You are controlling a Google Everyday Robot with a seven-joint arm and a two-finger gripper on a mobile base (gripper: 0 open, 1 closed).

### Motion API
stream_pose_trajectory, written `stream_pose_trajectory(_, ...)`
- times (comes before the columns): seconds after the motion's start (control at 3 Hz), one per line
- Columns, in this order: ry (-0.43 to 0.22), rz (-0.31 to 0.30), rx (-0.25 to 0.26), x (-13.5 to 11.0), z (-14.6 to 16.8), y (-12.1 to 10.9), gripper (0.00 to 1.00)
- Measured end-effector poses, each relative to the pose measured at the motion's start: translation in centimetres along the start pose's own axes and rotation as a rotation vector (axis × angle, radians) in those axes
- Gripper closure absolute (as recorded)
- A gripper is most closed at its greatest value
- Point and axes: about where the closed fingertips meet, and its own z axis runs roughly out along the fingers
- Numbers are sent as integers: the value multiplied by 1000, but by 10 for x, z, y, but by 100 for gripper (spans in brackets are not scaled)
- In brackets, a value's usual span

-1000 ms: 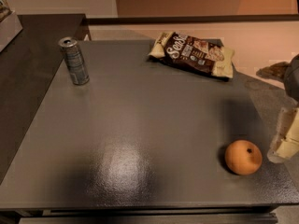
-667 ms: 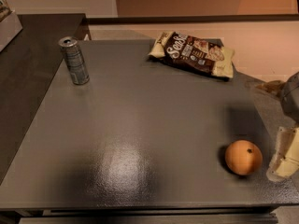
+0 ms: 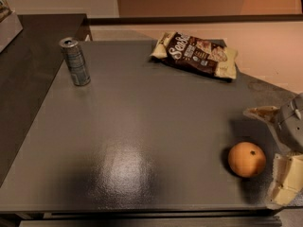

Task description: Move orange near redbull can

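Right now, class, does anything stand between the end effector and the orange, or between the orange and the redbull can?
Nothing visible does. The end effector is open close beside the orange. Bare table runs from the orange to the redbull can at far left; the snack bag lies off that line.

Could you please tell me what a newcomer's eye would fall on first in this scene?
The orange stands out brightest, sitting near the front right corner of the dark grey table. Just to its right the gripper hovers open, one finger behind the fruit and one in front, not touching it. Across the table, the redbull can stands upright near the back left corner, and a snack bag lies flat at the back edge.
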Motion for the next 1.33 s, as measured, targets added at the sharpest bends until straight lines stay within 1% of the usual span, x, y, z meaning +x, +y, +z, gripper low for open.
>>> stream_pose_trajectory(0.33, -19, -4, -22, 0, 9, 10, 16)
stream_pose_trajectory(0.67, -34, -8, -32, -2, 13, 16, 40)
stream_pose_trajectory(1.0, -40, -3, -31, -4, 14, 14, 63)
stream_pose_trajectory(1.33, -55, 18, -8, -21, 3, -2, 87)
